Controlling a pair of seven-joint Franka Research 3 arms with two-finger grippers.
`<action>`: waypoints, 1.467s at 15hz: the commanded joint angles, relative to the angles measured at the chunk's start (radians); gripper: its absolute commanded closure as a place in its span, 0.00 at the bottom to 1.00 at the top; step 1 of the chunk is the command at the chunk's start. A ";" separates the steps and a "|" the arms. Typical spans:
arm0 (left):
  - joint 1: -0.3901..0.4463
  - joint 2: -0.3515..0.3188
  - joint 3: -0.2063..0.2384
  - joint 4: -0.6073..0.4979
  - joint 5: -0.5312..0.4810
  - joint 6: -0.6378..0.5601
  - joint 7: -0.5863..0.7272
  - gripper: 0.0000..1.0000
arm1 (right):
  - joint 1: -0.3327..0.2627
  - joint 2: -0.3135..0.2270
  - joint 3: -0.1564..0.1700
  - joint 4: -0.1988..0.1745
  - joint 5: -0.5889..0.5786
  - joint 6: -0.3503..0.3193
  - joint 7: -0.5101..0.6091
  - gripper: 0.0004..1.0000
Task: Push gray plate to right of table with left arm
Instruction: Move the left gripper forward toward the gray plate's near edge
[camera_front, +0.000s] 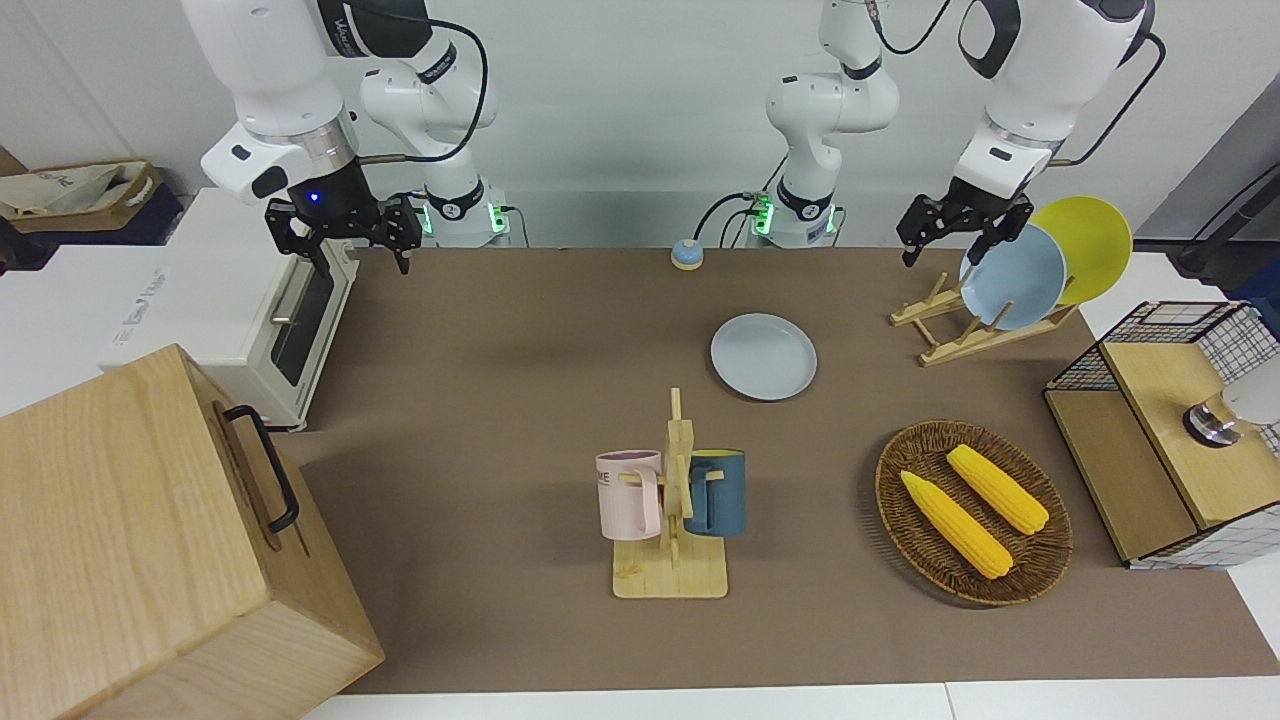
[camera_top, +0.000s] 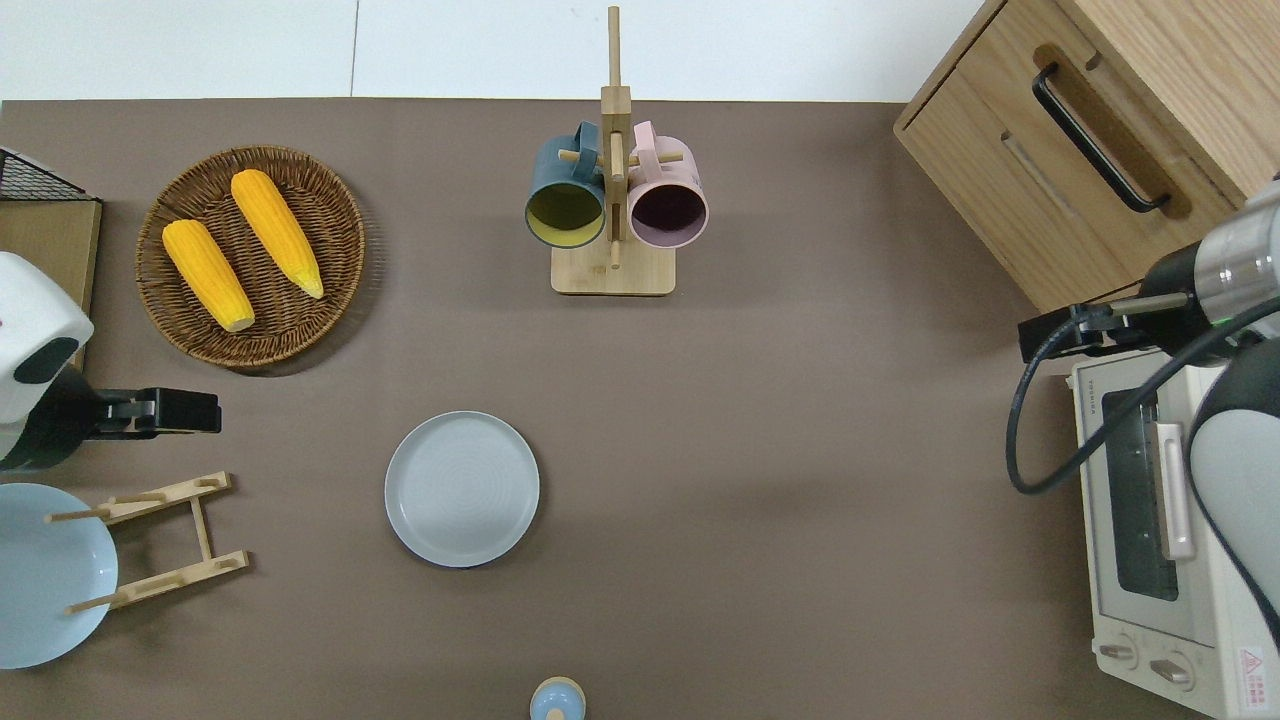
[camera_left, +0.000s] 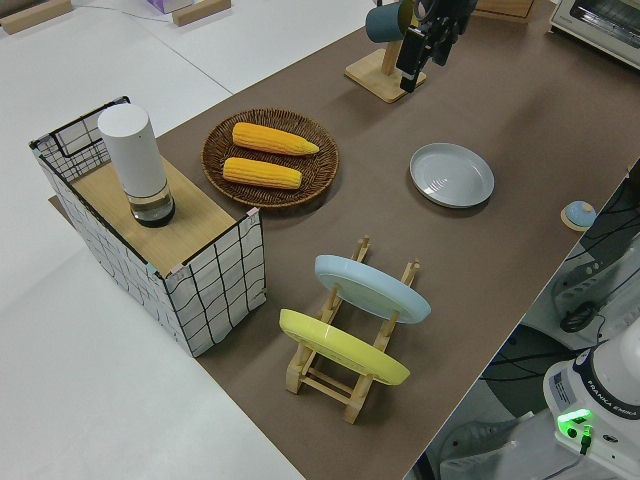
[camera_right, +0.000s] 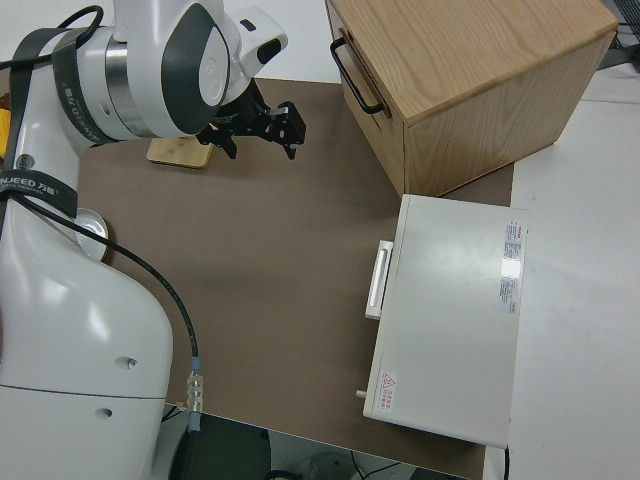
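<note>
The gray plate (camera_front: 763, 356) lies flat on the brown table (camera_front: 480, 420), between the mug stand and the robots. It also shows in the overhead view (camera_top: 462, 489) and in the left side view (camera_left: 452, 174). My left gripper (camera_front: 948, 245) is open and empty, up in the air. In the overhead view it (camera_top: 212, 412) is over the matting between the wicker basket and the plate rack, apart from the plate. My right gripper (camera_front: 360, 262) is open and empty; that arm is parked.
A mug stand (camera_front: 672, 500) holds a pink and a blue mug. A wicker basket (camera_front: 975, 515) holds two corn cobs. A plate rack (camera_front: 960, 325) carries a sky-blue and a yellow plate. A toaster oven (camera_front: 270, 310), wooden cabinet (camera_front: 150, 540), wire shelf (camera_front: 1170, 440) and small bell (camera_front: 686, 254) stand around.
</note>
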 joint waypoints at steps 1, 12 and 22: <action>-0.012 -0.009 0.002 0.007 0.014 -0.015 0.001 0.01 | -0.001 -0.006 0.000 0.001 0.007 -0.010 0.003 0.02; -0.017 -0.023 -0.013 -0.019 0.005 -0.020 -0.004 0.01 | -0.001 -0.006 0.000 0.001 0.007 -0.010 0.003 0.02; -0.017 -0.038 -0.052 -0.125 -0.019 0.018 -0.062 0.01 | -0.001 -0.006 0.000 0.001 0.007 -0.010 0.005 0.02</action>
